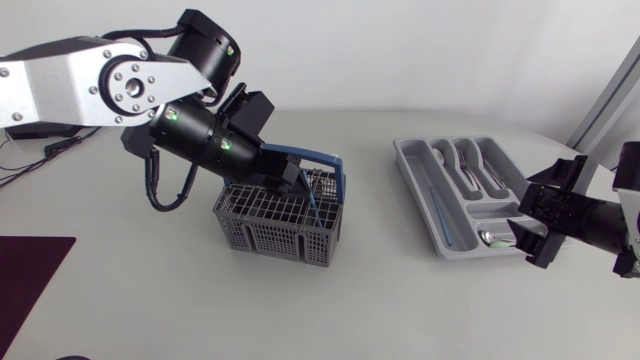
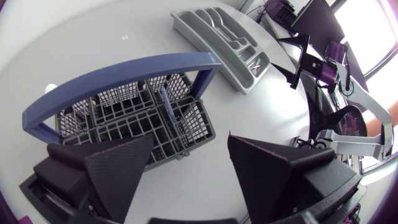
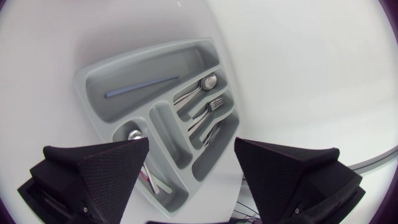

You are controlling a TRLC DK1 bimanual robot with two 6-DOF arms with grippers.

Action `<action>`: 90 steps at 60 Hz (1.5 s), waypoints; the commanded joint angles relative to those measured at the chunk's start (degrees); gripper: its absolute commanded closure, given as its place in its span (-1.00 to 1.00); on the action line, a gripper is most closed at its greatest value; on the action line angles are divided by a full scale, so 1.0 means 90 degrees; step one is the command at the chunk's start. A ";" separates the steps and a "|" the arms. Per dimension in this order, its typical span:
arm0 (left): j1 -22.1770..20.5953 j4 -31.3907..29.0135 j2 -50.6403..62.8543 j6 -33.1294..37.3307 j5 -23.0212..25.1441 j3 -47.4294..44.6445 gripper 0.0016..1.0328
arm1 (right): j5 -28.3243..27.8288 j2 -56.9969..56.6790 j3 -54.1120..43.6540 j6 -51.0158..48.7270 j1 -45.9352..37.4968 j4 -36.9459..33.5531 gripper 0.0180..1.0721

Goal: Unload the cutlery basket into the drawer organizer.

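Grey plastic mesh cutlery basket (image 1: 270,228) with blue arched handle (image 1: 322,160) sits mid-table, well apart from grey moulded drawer organizer (image 1: 408,165) near the table's right edge. White tabletop (image 1: 380,290) lies between them. Left gripper (image 2: 190,137) just above basket, fingers spread, holding nothing. Right gripper (image 3: 191,139) spread wide over organizer's near end, steel spoon (image 3: 134,134) beneath.

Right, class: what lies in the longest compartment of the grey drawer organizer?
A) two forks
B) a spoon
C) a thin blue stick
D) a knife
C: in the right wrist view a thin blue stick lies alone along the longest compartment of the drawer organizer, while the metal cutlery, such as the fork, sits in the shorter compartments.
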 commanded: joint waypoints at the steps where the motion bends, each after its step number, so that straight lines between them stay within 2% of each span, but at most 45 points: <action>1: 0.0045 -0.0006 0.0133 -0.0185 0.0004 -0.0108 -0.73 | -0.0110 -0.0118 0.0053 0.0728 0.0149 -0.0328 -0.88; 12: 0.0074 0.0570 0.0133 -0.0185 0.0023 -0.0401 -0.73 | -0.0500 -0.0371 -0.0084 0.1519 0.0325 -0.0826 -0.88; 32: -0.0004 0.2015 0.0309 -0.0371 0.0033 -0.1026 -0.72 | -0.1155 -0.0733 -0.0680 0.2368 0.0608 -0.0826 -0.88; 38: -0.0014 0.2484 0.0338 -0.0498 -0.0055 -0.1182 -0.66 | -0.1233 -0.0743 -0.0806 0.2573 0.0754 -0.0767 -0.88; 48: 0.0035 0.2767 0.0426 -0.0674 -0.0143 -0.1221 -0.56 | -0.1242 -0.0801 -0.0904 0.2876 0.1077 -0.0689 -0.88; 67: 0.0045 0.3158 0.0475 -0.0810 -0.0250 -0.1367 0.29 | -0.1262 -0.0752 -0.1021 0.3032 0.1233 -0.0504 -0.88; 78: -0.0004 0.3207 0.0592 -0.0810 -0.0387 -0.1338 0.53 | -0.1262 -0.0684 -0.1041 0.3032 0.1272 -0.0426 -0.88; 90: 0.0006 0.3324 0.0621 -0.0810 -0.0406 -0.1358 0.53 | -0.1242 -0.0684 -0.1080 0.3032 0.1370 -0.0426 -0.88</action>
